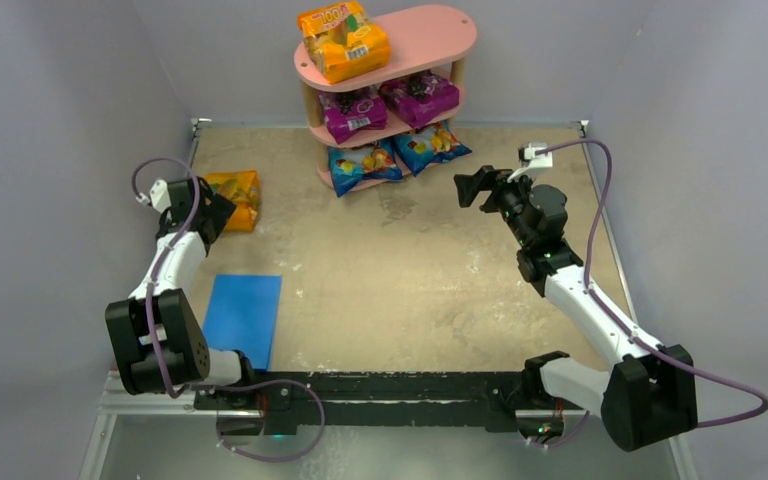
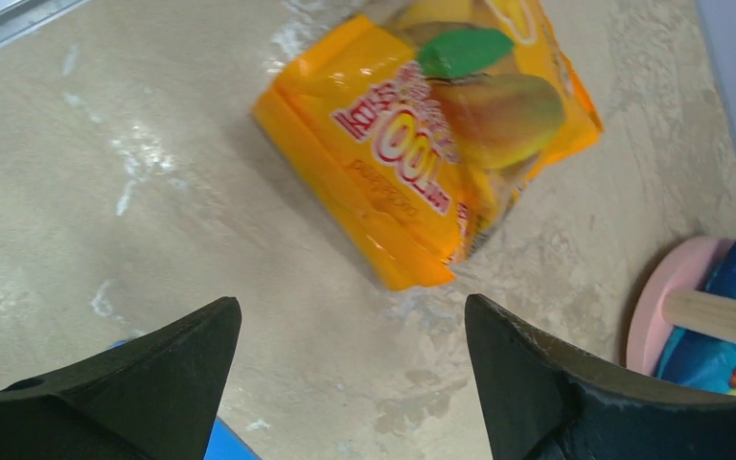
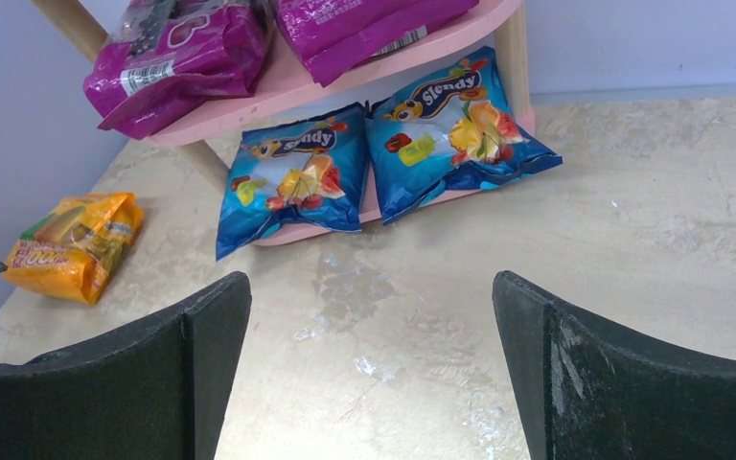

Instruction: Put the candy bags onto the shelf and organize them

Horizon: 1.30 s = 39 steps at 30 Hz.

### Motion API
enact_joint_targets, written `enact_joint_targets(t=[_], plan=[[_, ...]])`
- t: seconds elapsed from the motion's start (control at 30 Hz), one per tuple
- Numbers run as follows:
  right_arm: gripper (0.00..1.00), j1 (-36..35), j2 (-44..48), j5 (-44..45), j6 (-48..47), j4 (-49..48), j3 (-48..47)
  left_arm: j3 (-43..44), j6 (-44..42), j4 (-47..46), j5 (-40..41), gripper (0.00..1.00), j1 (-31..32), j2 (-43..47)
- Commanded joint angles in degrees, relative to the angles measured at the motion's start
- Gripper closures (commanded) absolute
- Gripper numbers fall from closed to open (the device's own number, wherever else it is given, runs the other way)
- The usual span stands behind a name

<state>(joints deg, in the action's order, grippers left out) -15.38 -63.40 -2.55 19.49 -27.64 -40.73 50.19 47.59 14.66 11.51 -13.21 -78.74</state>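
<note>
The pink shelf [image 1: 430, 30] stands at the back. One orange bag [image 1: 345, 42] lies on its top board, two magenta bags [image 1: 353, 112] [image 1: 420, 97] on the middle board, two blue bags [image 1: 364, 164] [image 1: 430, 146] on the bottom board. The other orange bag [image 1: 237, 197] lies on the table at the left; it also shows in the left wrist view [image 2: 441, 134]. My left gripper [image 2: 350, 316] is open and empty just short of it. My right gripper [image 3: 372, 297] is open and empty, above the table in front of the shelf [image 3: 287, 86].
A flat blue mat [image 1: 243, 317] lies on the table near the left arm's base. Grey walls close in the table at the back and both sides. The shelf's bottom board and a wooden post [image 2: 719, 316] show at the right of the left wrist view.
</note>
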Motion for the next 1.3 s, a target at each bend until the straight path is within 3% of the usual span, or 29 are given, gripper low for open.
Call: enact_joint_targets(t=[0.0, 0.37, 0.5, 0.67, 0.77, 0.93, 1.1, 1.27], plan=[[0.02, -0.03, 0.02, -0.57, -0.01, -1.8, 0.19, -2.12, 2.89, -5.3, -0.64, 0.16, -3.3, 1.64], [0.02, -0.05, 0.53, -0.31, 0.03, -1.15, 0.04, -2.16, 6.73, -17.25, -9.06, 0.21, -6.56, -9.64], [0.02, -0.04, 0.39, 0.1, 0.22, -1.1, 0.05, -0.81, 7.39, -19.5, -13.14, 0.28, -6.56, -14.42], [0.02, -0.01, 0.09, 0.08, 0.74, -1.04, -0.11, -0.66, 7.15, -20.97, -16.6, 0.58, -6.54, -18.78], [0.02, 0.0, 0.11, 0.49, 0.87, -0.81, -0.1, -0.8, 6.38, -19.75, -17.22, 0.98, -6.54, -18.86], [0.02, -0.01, 0.32, -0.25, 0.04, -1.41, 0.15, -0.51, 3.18, -15.96, -16.46, 1.0, -6.31, -10.47], [0.02, -0.01, 2.01, -3.19, -0.51, -6.1, 2.42, 2.75, -5.83, -9.96, -26.83, 1.0, -4.94, 2.36], [0.02, -0.01, 3.22, -6.61, -0.76, -10.0, 3.63, 3.71, 2.79, -3.74, -28.46, 1.0, 4.27, 13.63]])
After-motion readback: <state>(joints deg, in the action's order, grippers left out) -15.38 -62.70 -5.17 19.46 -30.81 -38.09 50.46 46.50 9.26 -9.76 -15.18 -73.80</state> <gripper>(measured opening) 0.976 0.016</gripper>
